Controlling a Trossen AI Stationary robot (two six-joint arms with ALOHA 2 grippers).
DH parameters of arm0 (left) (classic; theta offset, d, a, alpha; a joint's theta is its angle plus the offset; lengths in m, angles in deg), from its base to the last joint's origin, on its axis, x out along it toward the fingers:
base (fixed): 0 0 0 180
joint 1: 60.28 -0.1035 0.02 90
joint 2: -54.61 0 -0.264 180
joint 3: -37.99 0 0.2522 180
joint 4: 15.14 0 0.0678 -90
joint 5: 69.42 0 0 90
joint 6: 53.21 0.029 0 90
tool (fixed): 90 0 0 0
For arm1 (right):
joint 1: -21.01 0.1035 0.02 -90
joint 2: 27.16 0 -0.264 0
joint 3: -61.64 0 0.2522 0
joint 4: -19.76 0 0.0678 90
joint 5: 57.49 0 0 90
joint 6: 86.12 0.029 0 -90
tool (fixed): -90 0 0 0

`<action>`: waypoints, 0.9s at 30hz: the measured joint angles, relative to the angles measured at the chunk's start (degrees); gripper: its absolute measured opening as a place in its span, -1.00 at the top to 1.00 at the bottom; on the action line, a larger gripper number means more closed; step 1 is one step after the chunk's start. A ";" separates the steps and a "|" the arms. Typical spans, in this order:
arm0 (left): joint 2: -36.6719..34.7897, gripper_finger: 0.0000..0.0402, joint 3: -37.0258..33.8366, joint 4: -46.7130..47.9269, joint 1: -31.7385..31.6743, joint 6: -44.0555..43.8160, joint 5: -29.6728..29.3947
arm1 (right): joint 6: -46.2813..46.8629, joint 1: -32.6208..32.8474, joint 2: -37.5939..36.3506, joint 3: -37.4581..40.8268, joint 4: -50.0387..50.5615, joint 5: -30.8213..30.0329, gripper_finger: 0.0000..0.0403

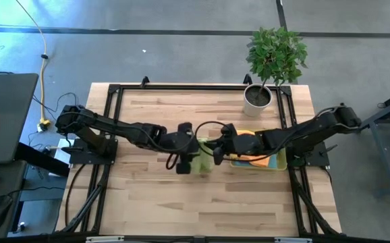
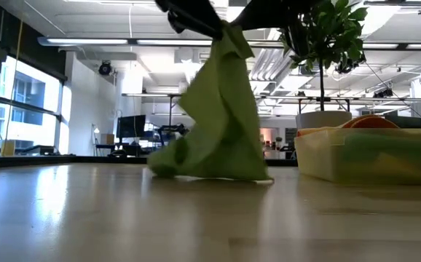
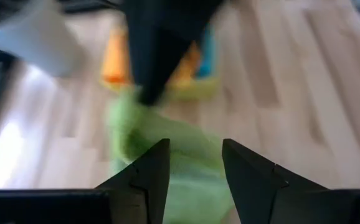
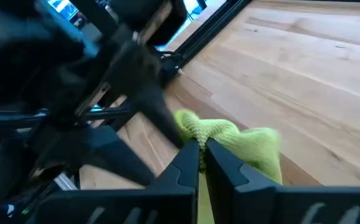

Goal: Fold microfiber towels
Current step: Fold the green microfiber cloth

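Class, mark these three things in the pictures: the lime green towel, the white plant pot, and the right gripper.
lime green towel (image 2: 221, 120): low view, middle of the hanging cloth.
white plant pot (image 1: 256, 102): high view, pot's side wall.
right gripper (image 4: 202, 152): right wrist view, between its fingertips pinching the towel.

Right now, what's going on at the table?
The right gripper has its fingers shut on a lime green microfiber towel and holds it up at mid-table, its lower end bunched on the wooden table. The left gripper hovers beside it, fingers open, not gripping. More towels, orange among them, sit in a translucent plastic bin beside a white plant pot.
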 joint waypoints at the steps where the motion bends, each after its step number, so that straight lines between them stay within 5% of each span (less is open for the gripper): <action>1: 0.00 0.31 0.00 -1.04 0.00 -0.76 -2.00 | 0.07 0.03 -0.11 0.00 -0.04 -0.01 1.00; 9: -0.17 0.31 -0.01 -2.23 0.44 -4.66 -10.93 | 0.09 0.03 -0.23 -0.02 2.47 -0.04 1.00; 27: -0.29 0.31 0.06 3.71 -1.90 0.93 -11.30 | -3.34 0.47 -0.55 -7.21 11.56 1.73 1.00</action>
